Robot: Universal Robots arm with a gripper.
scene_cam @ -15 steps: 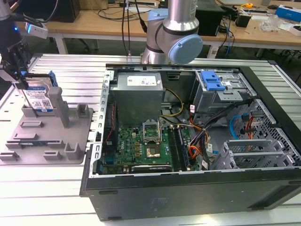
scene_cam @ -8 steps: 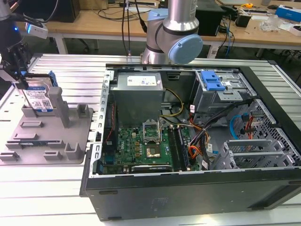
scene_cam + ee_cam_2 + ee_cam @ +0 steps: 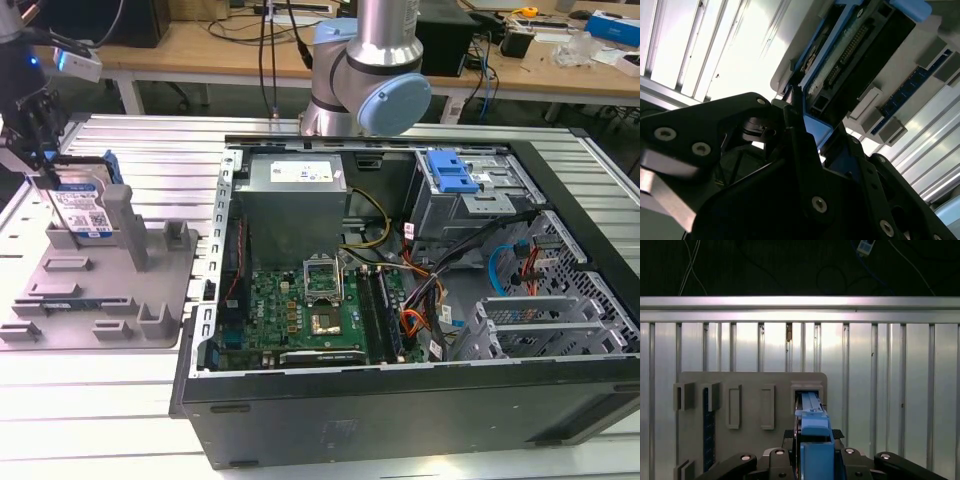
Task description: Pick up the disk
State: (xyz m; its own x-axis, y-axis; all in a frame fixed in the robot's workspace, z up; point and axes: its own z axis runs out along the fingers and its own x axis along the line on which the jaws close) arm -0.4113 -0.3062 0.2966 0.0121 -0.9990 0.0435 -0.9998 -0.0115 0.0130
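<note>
At the exterior view's left, your black pincer [image 3: 45, 165] clamped on the upright silver blue-railed disk [image 3: 82, 208], standing in the grey plastic slotted fixture plate [image 3: 70, 300], ribbed metal table [image 3: 100, 400] beneath.

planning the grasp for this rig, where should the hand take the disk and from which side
Take the disk by its upper edge, coming straight down from above. It stands on edge in a slot of the grey fixture plate, so only its top part is free, and its two flat faces suit a pinch. The hand is already there, with its fingers on either side of the blue rail.
</note>
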